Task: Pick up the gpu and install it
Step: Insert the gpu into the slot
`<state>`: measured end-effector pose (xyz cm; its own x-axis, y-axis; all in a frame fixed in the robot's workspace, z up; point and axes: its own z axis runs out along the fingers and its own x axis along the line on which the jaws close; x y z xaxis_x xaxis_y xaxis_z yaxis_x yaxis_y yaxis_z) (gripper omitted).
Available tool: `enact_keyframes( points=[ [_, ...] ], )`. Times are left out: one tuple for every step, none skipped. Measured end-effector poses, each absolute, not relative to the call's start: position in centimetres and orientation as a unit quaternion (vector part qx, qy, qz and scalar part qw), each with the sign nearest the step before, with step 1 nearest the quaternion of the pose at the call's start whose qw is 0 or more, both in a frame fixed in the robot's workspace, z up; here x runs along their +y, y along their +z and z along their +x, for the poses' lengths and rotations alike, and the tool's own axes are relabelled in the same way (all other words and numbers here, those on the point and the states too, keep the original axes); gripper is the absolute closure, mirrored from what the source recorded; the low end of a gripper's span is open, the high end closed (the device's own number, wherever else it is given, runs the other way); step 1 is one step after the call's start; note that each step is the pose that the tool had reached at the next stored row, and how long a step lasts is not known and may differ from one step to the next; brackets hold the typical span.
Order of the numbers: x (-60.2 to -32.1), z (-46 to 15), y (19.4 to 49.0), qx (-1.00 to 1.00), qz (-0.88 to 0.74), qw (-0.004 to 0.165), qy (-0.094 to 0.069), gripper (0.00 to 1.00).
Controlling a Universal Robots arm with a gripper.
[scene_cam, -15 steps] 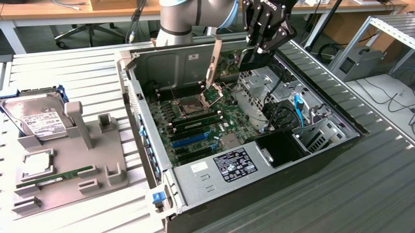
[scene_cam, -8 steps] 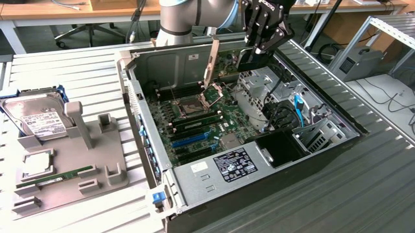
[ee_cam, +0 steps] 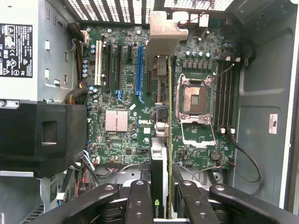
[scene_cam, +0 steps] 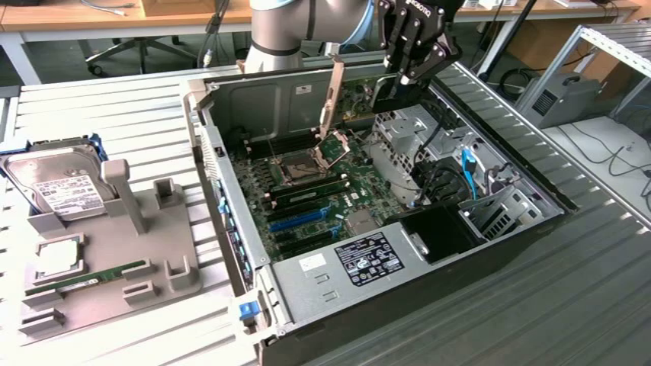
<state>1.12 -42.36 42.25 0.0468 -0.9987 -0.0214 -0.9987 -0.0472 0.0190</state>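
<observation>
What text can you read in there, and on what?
"DELL": on the motherboard.
Green logo on the gpu: lettering reads "NVIDIA".
Too small to read: power supply label, case wall sticker, hard drive label.

Looking at the arm (scene_cam: 277, 30), it's a chunky silver-grey tube with a pale blue cap at the joint, pretty standard. The gripper (scene_cam: 405, 76) is all black, with linked bar fingers (ee_cam: 140, 200), round pivot pins, and small white lettering on its body.
</observation>
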Motion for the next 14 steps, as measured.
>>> enact_keyframes(
  points=[
    [-42.4, 1.0, 42.2, 0.69, -0.723, 0.001, 0.014, 0.73],
    [-42.4, 0.9, 42.2, 0.69, -0.723, 0.001, 0.014, 0.73],
    [-42.4, 0.8, 42.2, 0.69, -0.723, 0.001, 0.014, 0.73],
    [-42.4, 0.7, 42.2, 0.69, -0.723, 0.001, 0.014, 0.73],
    [-42.4, 0.6, 42.2, 0.69, -0.723, 0.001, 0.014, 0.73],
    [-42.4, 0.6, 42.2, 0.69, -0.723, 0.001, 0.014, 0.73],
    [-42.4, 0.5, 42.2, 0.69, -0.723, 0.001, 0.014, 0.73],
    [-42.4, 0.4, 42.2, 0.69, -0.723, 0.001, 0.014, 0.73],
    [-42.4, 0.3, 42.2, 0.69, -0.723, 0.001, 0.014, 0.73],
    [-42.4, 0.3, 42.2, 0.69, -0.723, 0.001, 0.014, 0.73],
    [-42.4, 0.2, 42.2, 0.69, -0.723, 0.001, 0.014, 0.73],
    [-42.4, 0.1, 42.2, 0.69, -0.723, 0.001, 0.014, 0.73],
    [-42.4, 0.0, 42.2, 0.69, -0.723, 0.001, 0.014, 0.73],
    [-42.4, -0.1, 42.2, 0.69, -0.723, 0.001, 0.014, 0.73]
  ],
)
